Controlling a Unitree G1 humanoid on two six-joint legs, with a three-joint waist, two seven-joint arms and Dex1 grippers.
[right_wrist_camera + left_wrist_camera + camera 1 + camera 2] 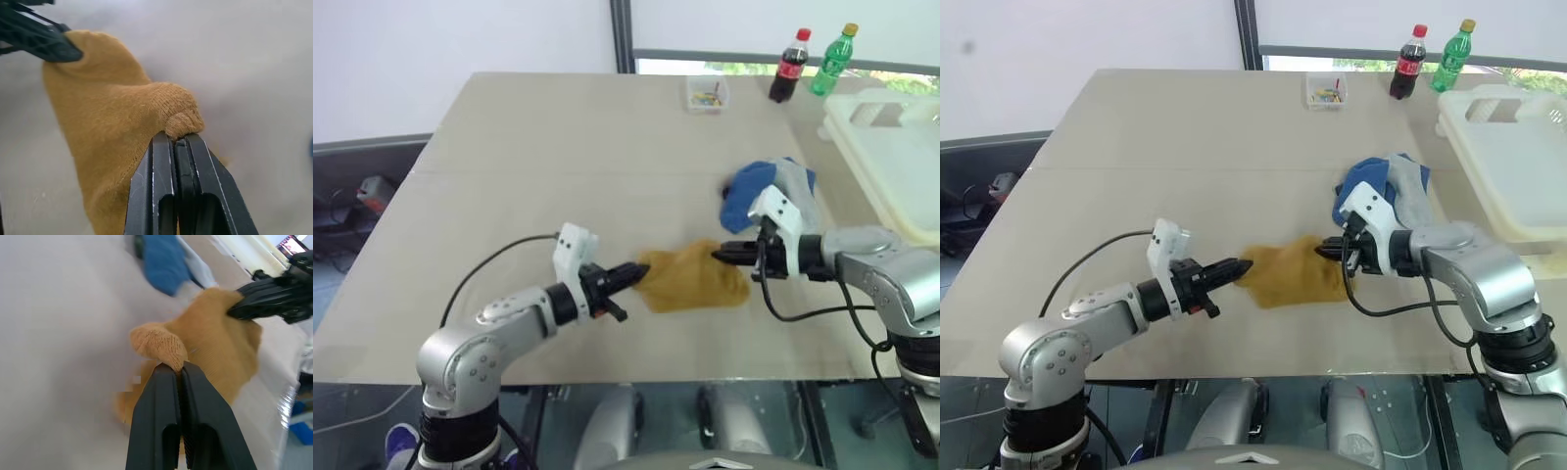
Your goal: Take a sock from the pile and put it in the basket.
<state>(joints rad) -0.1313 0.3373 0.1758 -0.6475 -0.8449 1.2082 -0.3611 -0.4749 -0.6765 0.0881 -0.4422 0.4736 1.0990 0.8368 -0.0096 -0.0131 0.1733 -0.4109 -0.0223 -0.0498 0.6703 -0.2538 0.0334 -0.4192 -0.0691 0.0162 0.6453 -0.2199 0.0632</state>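
Now you have both the left gripper (634,273) and the right gripper (720,256) pinching the mustard sock (695,279); the pile (771,191) lies just behind, probably apart, the basket (891,166) beyond.

Silver-grey rounded arm housings, black wrist sections, white angular camera mounts, black cable looping from each wrist; left gripper (634,273) and right gripper (719,256) with tapered black fingers.

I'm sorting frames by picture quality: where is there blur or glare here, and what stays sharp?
Left wrist view: the left hand and the knit of the yellow sock are crisp; the blue sock and table behind are soft. Right wrist view: the right hand is sharp, the table hazy. Head views: even daylight, a bright washed-out window strip behind the bottles.
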